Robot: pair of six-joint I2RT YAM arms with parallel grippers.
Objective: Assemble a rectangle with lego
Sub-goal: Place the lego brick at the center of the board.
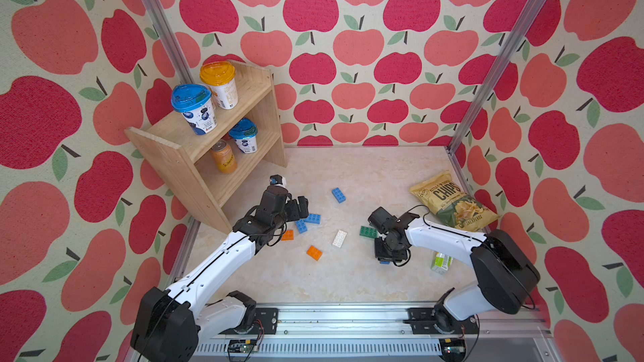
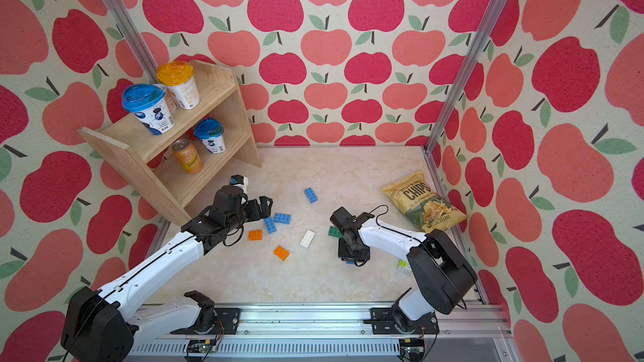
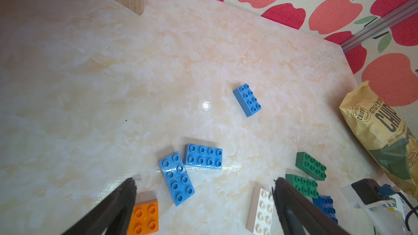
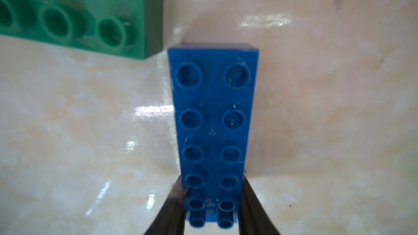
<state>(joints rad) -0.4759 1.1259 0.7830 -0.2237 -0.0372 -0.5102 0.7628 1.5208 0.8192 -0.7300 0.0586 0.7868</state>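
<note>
right hand is clamped on the dark blue brick, pinching its two long smooth walls right at the near end, so nearly the whole brick sticks out ahead of the tips. Studs up, long axis in line with the hand. Can't tell if it rests on the worktop or hangs just off it. A green brick sits close to its far corner; contact unclear

left hand is released, fingers spread wide, hovering over the light blue pair, grasping nothing. Those two touch at a corner, skewed to each other. Lone light blue brick, white brick and orange bricks lie loose and apart mid-worktop, so no rectangle formed yet

Handling, my read: hard, light, rigid plastic, no crush risk. Walls are glossy, so an end pinch like this will likely let the brick pivot or slip under side load. I'd take it across the short width nearer the middle. Worktop looks slick, so bricks will skate when nudged. That's good for butting edges flush, bad for pressing studs together unless the other hand braces
</note>
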